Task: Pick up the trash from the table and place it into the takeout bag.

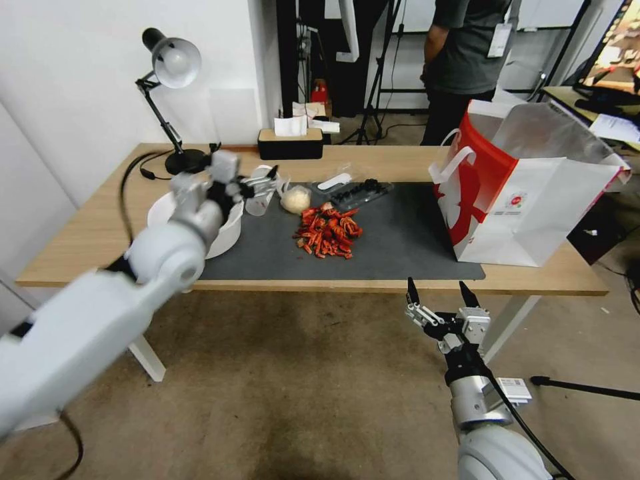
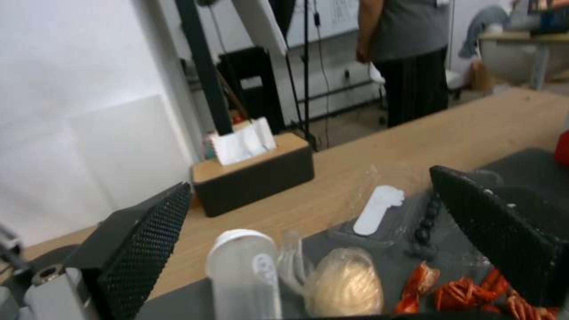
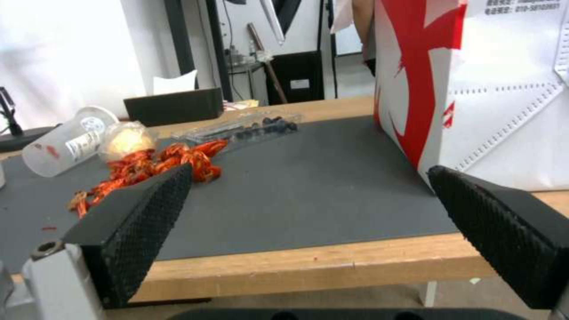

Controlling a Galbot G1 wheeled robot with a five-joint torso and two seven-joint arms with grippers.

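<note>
Landmark for all positions: the dark grey mat on the light-wood table.

Left gripper: extended over the mat's rear left corner, fingers spread wide with nothing between them. In the left wrist view the clear plastic cup lies on its side directly beneath the gap between the pads, not gripped.

Right gripper: held above table height in front of the mat's front edge, off the table, jaws wide apart and empty.

Trash on the mat:
- Clear plastic cup, tipped over at the rear left corner.
- Clear-wrapped whitish food lump, just beside the cup, toward the mat's middle.
- Pile of red crayfish shells, left of the mat's centre, in front of the lump.
- Clear plastic tray holding dark round pieces, at the mat's rear edge.
- White bowl, at the mat's left edge, partly hidden by the left arm.

Takeout bag: upright and open at the mat's right end, red side panel facing the mat, foil lining visible.

Beyond the mat's rear edge: black tissue box and black desk lamp.
</note>
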